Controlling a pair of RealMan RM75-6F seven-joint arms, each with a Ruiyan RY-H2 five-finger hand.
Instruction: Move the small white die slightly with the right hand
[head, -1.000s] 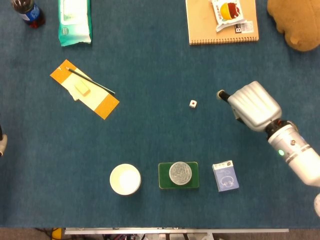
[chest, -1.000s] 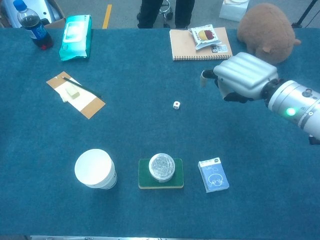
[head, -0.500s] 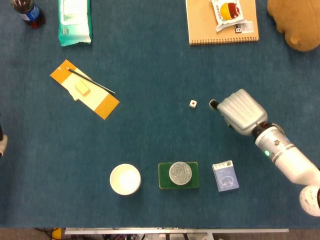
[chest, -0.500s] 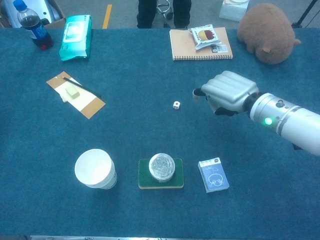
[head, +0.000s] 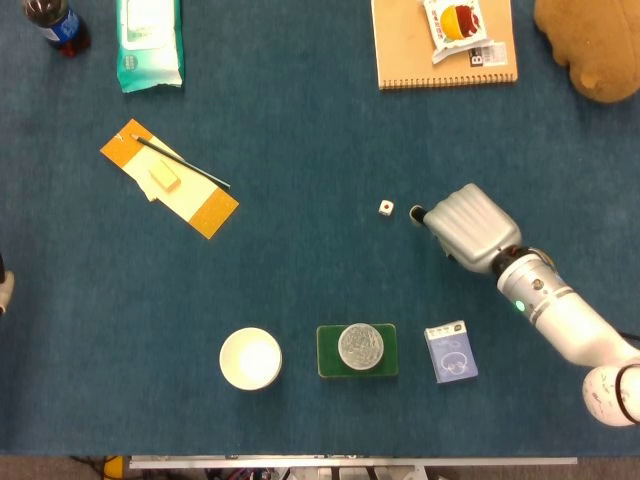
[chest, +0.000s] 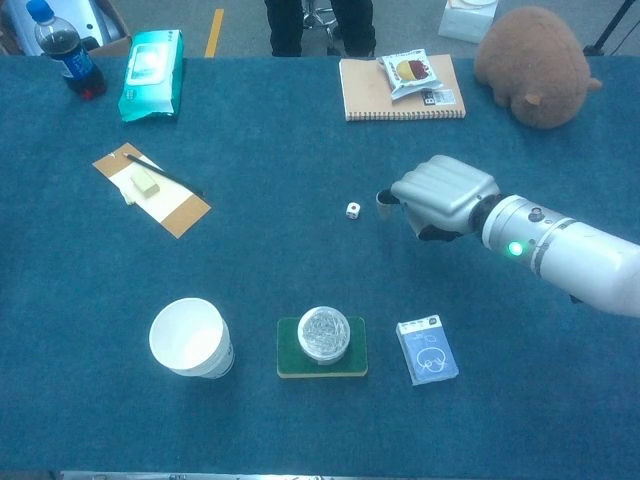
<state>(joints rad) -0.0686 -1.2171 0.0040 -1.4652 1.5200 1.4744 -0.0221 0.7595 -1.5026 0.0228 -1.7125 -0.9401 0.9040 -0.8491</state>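
The small white die (head: 386, 207) (chest: 352, 210) lies on the blue table, near the middle. My right hand (head: 470, 226) (chest: 440, 192) hovers low just to its right, back up, fingers curled under and holding nothing. One dark fingertip (head: 418, 213) sticks out toward the die, with a narrow gap between them. Only a pale sliver at the left edge of the head view may be my left hand (head: 4, 288); how its fingers lie is hidden.
A card box (head: 451, 352), a round tin on a green coaster (head: 357, 349) and a white cup (head: 250, 358) line the front. An orange pad with a pencil (head: 170, 180) lies left. A notebook (head: 400, 50), plush toy (head: 590, 45), wipes pack (head: 150, 40) and bottle (head: 55, 20) stand at the back.
My right hand has moved left and lower toward the die, closing most of the gap. The die has not moved.
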